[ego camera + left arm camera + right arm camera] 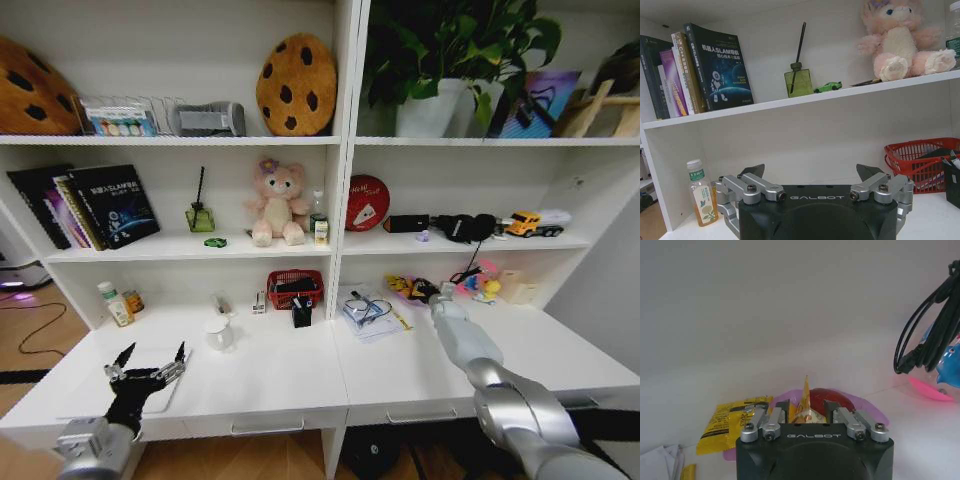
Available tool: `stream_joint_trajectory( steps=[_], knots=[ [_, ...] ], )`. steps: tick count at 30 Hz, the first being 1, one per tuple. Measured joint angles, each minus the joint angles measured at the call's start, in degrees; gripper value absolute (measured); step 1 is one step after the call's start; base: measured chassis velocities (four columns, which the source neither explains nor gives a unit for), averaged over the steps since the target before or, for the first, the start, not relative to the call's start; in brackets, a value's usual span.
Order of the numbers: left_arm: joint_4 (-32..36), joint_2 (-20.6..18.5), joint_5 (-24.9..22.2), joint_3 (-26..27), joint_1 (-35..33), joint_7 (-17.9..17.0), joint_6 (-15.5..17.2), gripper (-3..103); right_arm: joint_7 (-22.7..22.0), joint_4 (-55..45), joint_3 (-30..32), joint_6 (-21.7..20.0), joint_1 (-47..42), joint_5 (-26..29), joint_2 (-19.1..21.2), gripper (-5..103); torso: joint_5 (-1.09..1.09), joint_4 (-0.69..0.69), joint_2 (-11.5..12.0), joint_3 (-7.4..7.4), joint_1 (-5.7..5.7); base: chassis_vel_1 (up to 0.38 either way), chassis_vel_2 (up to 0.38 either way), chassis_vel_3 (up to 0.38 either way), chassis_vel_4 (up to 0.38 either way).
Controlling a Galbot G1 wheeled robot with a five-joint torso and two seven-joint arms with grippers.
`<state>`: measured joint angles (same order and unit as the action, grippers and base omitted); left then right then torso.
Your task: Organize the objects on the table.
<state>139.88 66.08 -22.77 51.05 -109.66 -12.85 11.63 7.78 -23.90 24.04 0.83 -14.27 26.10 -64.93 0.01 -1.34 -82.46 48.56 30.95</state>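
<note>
The counter (280,375) ran white and long under the shelving (345,150), its drawers along the front edge. The laptop (120,385) lay flat near the counter's left front corner, partly under my left hand. Toward the middle, a sheaf of papers (372,318) lay with glasses on top, and the red basket (295,286) sat against the back wall with a white mug (219,333) in front of it, to its left. A bottle of pale drink (701,192) stood at the back left corner.

My right arm reached across to the back edge of the counter's right half, and my right hand (806,412) was down among the bright clutter there. Its fingers had closed to a narrow gap around a small crinkled yellow wrapper (804,402), which stood up between the pads in front of a red dome on a purple dish (860,405). A second, flat yellow packet (737,422) lay on the left part of the dish just beside that hand, untouched. A black cable (932,325) hung nearby.

My left hand (150,365) hovered over the laptop, fingers spread wide with nothing between them and touching nothing.

On the shelf above, the small green oval item (215,242) lay beside the plush bear (277,205).
</note>
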Motion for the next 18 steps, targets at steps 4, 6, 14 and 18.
stream_joint_trajectory(
  steps=[4,6,14,18],
  knots=[
    [0.0,0.0,0.0,0.0,0.0,0.0,0.0,100,-1.1,-6.5,-0.3,-1.3,-4.1,2.1,0.7,52,-0.02,0.07,0.0,0.0,0.0,0.0,0.0,0.0,0.0],
    [0.0,0.0,0.0,0.0,0.0,0.0,0.0,100,-2.2,-10.9,-1.1,-3.1,-6.9,3.3,1.7,58,-0.01,0.07,0.0,0.0,0.0,0.0,0.0,0.0,0.0],
    [0.0,0.0,0.0,0.0,0.0,0.0,0.0,100,-9.7,-40.1,-2.4,-3.5,-26.0,7.4,9.6,91,0.0,0.03,0.0,-0.01,0.0,0.0,0.0,0.0,0.0],
    [0.0,0.0,0.0,0.0,0.0,0.0,0.0,100,-16.3,-72.0,7.4,-6.5,-53.5,9.1,14.4,100,0.01,0.01,0.0,-0.02,-0.01,0.0,0.0,0.0,0.0]
  ],
)
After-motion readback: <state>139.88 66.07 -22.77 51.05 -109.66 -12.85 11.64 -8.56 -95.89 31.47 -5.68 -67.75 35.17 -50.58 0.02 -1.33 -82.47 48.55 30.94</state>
